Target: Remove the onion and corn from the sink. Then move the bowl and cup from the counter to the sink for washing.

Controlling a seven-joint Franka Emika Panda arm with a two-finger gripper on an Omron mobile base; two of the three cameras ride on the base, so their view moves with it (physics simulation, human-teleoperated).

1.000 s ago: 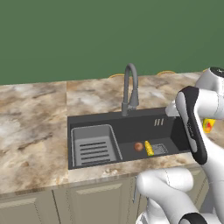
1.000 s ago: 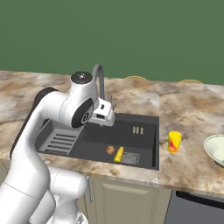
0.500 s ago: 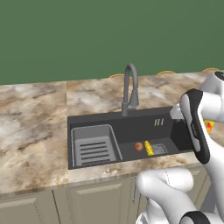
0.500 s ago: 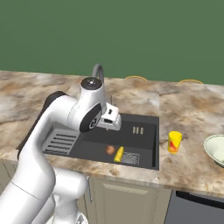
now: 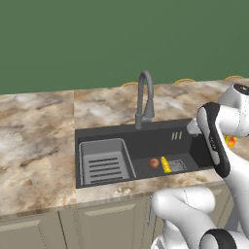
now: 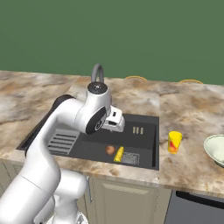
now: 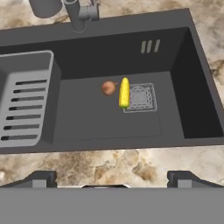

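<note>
The open, empty gripper point(image 7: 111, 178) looks down on onion point(image 7: 108, 88) close beside corn point(image 7: 124, 92); the right base view adds cup point(image 6: 174, 141) and bowl point(image 6: 216, 149).

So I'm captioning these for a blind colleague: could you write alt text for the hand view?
Looking down into a dark grey sink, the onion and the corn lie side by side on its floor by the drain grate. A ribbed rack sits at left, with the open claw above the marbled counter.
</note>
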